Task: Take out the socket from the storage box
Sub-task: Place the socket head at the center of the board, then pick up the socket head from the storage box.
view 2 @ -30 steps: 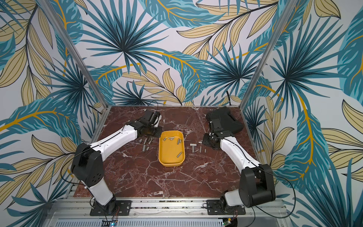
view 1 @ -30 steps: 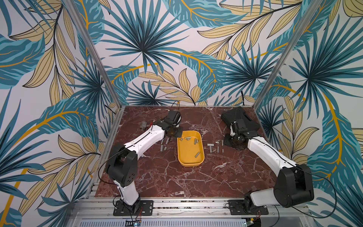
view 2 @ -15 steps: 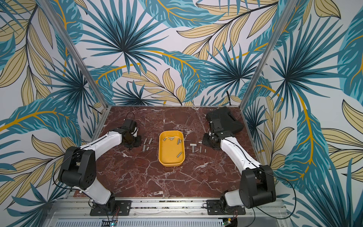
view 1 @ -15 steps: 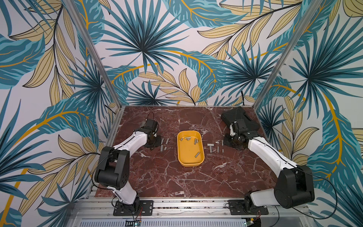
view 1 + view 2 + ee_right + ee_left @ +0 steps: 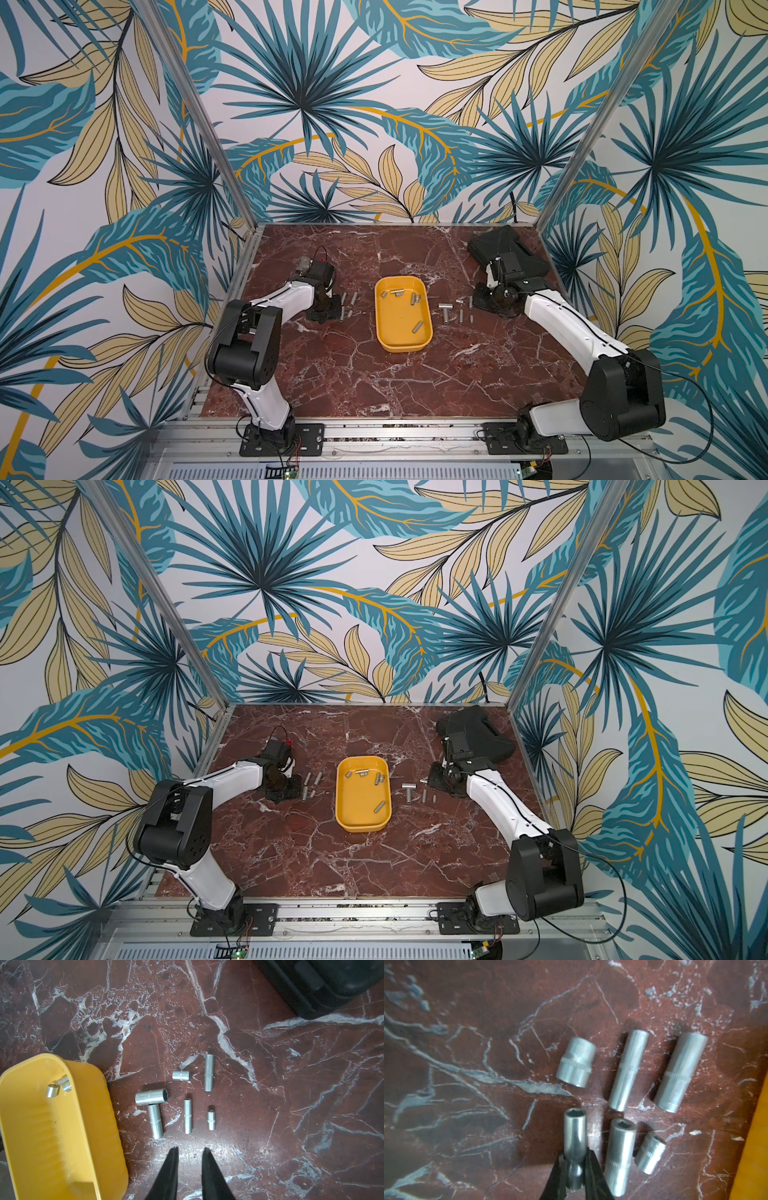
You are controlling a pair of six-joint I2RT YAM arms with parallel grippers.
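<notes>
Left gripper (image 5: 575,1152) was clamped on a slim deep socket (image 5: 574,1132). Fingers (image 5: 592,1174) pinched its rear half, with the hex opening sticking out past the tips. Couldn't tell whether it touched the table (image 5: 467,1022).

That socket was outside the box (image 5: 397,328), on the box's left-arm side, near its wall and not touching it. Left set (image 5: 628,1070), five more sockets, lay flat on that same side of the box. One deep socket in it was just beside the held one, roughly parallel, with a gap between them. An edge of the box showed in the left wrist view.

Boxed sockets (image 5: 417,327): six showed in both top views. Five were near the box's far end; one lay by its right-arm wall, nearer the near end. The box sat flat on the table between the two arms.

Right gripper (image 5: 190,1152) had its jaws slightly apart with nothing between them, tips well above bare table on the box's right-arm side. The tips weren't touching down. Right set (image 5: 187,1115), six sockets, lay flat just past the tips, beside the box's right-arm wall. Two of them touched in a T.

Black case (image 5: 322,980) lay beyond the box's far right-arm corner, well apart from it.
</notes>
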